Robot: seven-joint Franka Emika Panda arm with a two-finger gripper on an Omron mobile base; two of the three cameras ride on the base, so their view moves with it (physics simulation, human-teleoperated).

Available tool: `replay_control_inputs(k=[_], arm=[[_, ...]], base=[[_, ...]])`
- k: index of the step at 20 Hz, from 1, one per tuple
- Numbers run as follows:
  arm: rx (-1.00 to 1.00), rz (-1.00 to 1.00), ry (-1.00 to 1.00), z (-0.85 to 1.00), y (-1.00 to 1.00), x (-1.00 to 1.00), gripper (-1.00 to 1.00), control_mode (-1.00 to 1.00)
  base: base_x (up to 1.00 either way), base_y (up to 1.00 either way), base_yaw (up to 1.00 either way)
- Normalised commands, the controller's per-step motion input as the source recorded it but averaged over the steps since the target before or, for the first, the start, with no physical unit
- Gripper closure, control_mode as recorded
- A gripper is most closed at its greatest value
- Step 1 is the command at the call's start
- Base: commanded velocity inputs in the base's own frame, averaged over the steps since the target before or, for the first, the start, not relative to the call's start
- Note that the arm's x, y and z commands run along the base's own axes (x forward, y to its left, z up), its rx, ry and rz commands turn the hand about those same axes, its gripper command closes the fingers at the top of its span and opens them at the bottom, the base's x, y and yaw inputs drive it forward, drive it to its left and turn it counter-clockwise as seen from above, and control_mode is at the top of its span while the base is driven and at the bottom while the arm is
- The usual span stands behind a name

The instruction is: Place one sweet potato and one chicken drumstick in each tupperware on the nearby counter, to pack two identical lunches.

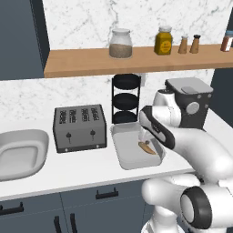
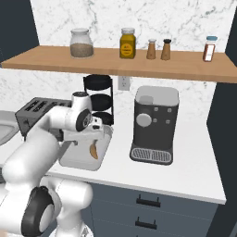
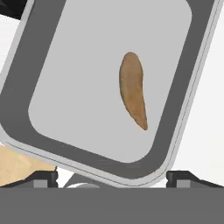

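Hovering over the tupperware [image 3: 39, 83] you see the gripper [image 3: 112, 177], fingers spread wide, holding nothing | sweet potato [image 3: 133, 89] lies loose on the container floor (tapered end toward the fingertips) | tupperware sits on the counter [image 1: 82, 168], just beside the toaster [image 1: 80, 127]

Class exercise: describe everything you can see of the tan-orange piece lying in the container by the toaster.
The slim, tan-orange sweet potato is finger-shaped, one end rounded, the other tapering to a slightly curved point, with a matte surface. It lies flat on the floor of the shallow pale grey tupperware, nearer one long wall, alone, with nothing else touching it. The open gripper hovers above.
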Motion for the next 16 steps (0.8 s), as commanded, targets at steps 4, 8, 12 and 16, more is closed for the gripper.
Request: replay_control_inputs(k=[4,8,12,16], arm=[[0.00,0.00,0.00,0.67,-0.13,-1.00,-1.00,-1.00],[0.00,0.00,0.00,0.75,-0.16,-0.99,-1.00,-1.00],[0.00,0.00,0.00,0.41,-0.14,-0.89,-1.00,-1.00],[0.00,0.00,-0.01,0.04,-0.13,-0.69,-1.00,-1.00]], base=[[0.00,0.00,0.00],[0.00,0.00,0.00],[0.00,0.00,0.00],[0.00,0.00,0.00]])
